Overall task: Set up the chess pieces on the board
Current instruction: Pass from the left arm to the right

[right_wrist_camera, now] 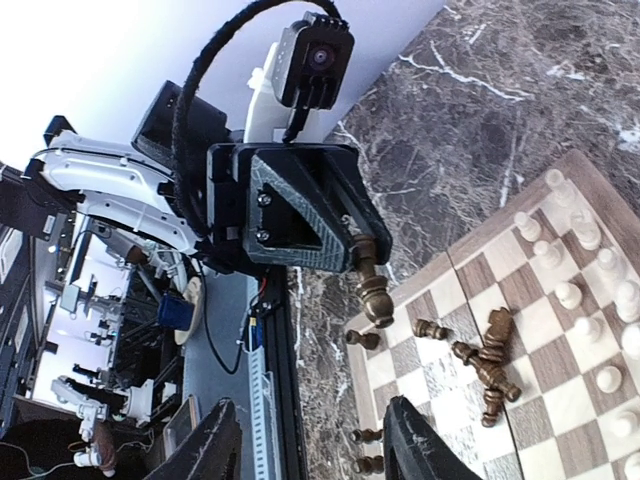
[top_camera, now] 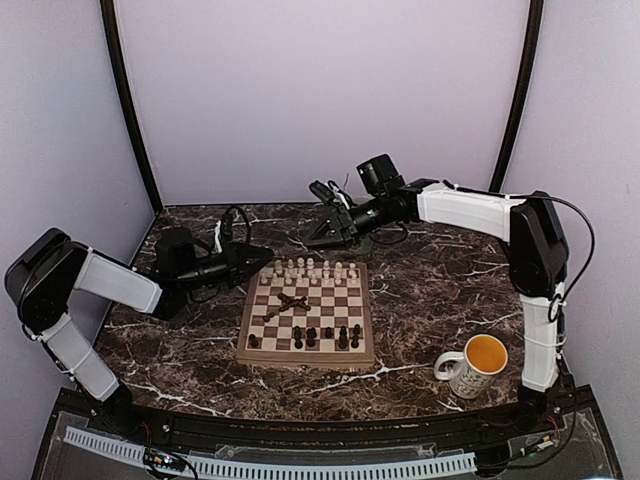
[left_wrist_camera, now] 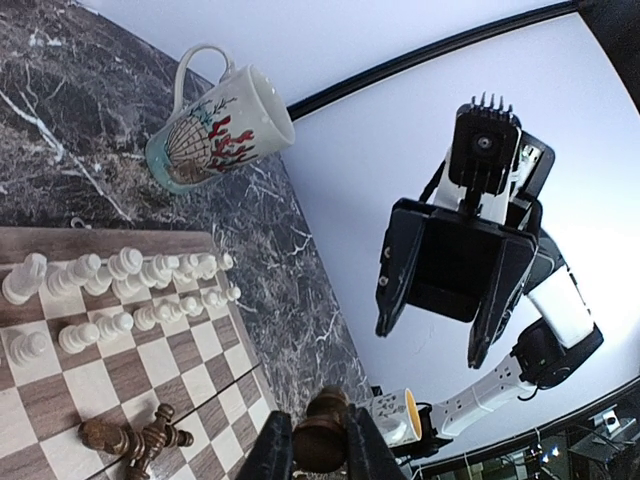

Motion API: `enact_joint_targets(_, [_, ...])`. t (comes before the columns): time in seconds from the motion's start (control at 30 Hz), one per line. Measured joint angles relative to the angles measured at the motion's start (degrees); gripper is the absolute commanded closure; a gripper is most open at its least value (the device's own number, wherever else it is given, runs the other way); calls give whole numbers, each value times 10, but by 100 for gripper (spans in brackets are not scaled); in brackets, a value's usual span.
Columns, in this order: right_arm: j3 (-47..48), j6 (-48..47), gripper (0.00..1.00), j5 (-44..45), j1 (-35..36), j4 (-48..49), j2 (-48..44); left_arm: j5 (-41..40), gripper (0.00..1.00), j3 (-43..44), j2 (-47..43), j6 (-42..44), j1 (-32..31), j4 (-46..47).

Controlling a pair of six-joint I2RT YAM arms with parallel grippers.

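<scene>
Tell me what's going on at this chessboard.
Two robot arms are setting up a chess game. The left gripper holds a dark piece near the far left corner of the board. The right gripper hangs open and empty beyond the far edge. White pieces stand in two rows on the far side, some dark pieces stand on the near side, and others lie in a heap mid-board.

chess pieces (top_camera: 309,268) stand on the board (top_camera: 320,318), a mug (top_camera: 475,365) to its right.

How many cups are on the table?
2. One mug stands upright on the marble table, to the right of the chessboard, towards the near edge. The other stands beyond the board's far edge.
</scene>
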Motion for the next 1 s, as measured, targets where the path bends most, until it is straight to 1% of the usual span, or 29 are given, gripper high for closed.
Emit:
enact_joint_targets(0.17, [-7,109,52,-37,3,103,13,-33,84,1,-6,-10,-8,24])
enact_joint_targets(0.27, [-7,164,53,-46,4,158,29,-40,84,3,-3,-17,-14,37])
enact_joint_targets(0.53, [-11,216,56,-43,9,192,56,-52,84,24,23,-32,-32,66])
enact_joint_targets(0.67, [-21,241,61,-46,10,223,56,-56,84,29,29,-35,-36,73])
enact_joint_targets(0.8, [-25,266,69,-53,16,254,56,-61,84,37,40,-39,-39,78])
enact_joint_targets(1.0, [-46,310,72,-61,17,309,57,-65,84,38,47,-43,-43,96])
